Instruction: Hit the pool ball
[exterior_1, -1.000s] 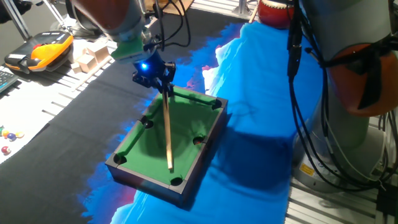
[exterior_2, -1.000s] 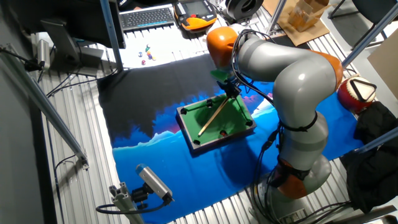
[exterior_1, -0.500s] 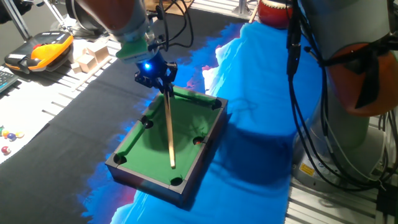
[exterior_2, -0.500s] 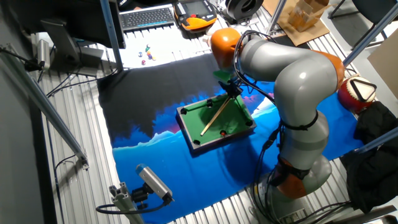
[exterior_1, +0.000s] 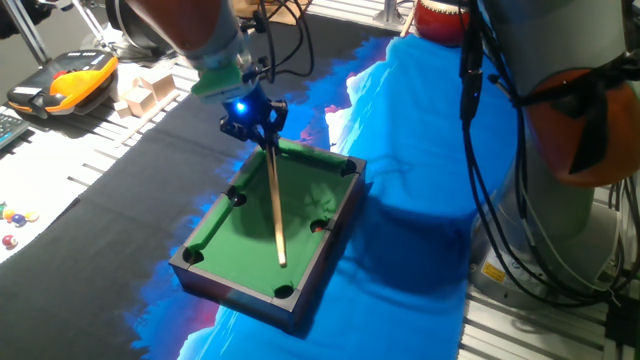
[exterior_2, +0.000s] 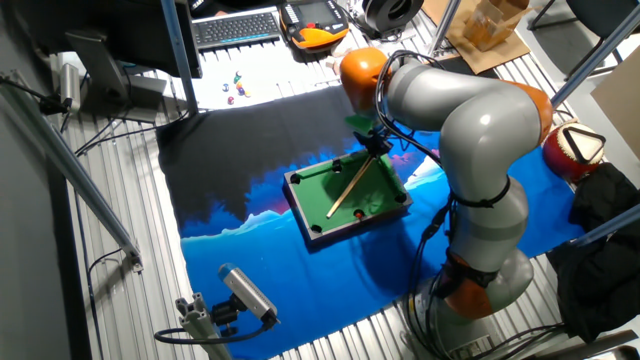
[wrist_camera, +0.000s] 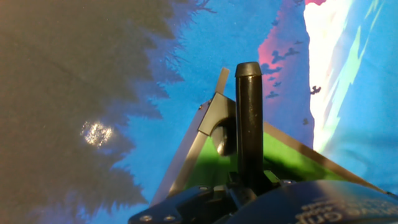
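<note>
My gripper (exterior_1: 250, 114) is shut on the upper end of a wooden cue stick (exterior_1: 275, 205) above the far end of the miniature green pool table (exterior_1: 240, 240). The cue slants down across the felt, its tip toward the near end of the table. The tiny red pool ball (exterior_2: 357, 214) lies at the side pocket on the long rail, a short way from the cue tip; it shows as a reddish spot in that pocket (exterior_1: 318, 227). In the hand view the cue's black butt (wrist_camera: 249, 118) stands up over a table corner (wrist_camera: 211, 121). The ball is hidden there.
A blue and black cloth (exterior_1: 400, 150) covers the tabletop. Small multicoloured balls (exterior_1: 14, 216) lie at the far left. A yellow-orange device (exterior_1: 70, 78) and wooden blocks (exterior_1: 145, 90) sit at the back left. Cables and the robot base (exterior_1: 560, 150) stand at the right.
The gripper and cue have shifted slightly sideways; the cue tip has moved across the felt toward the side pocket where the red ball lies. The ball has not visibly moved.
</note>
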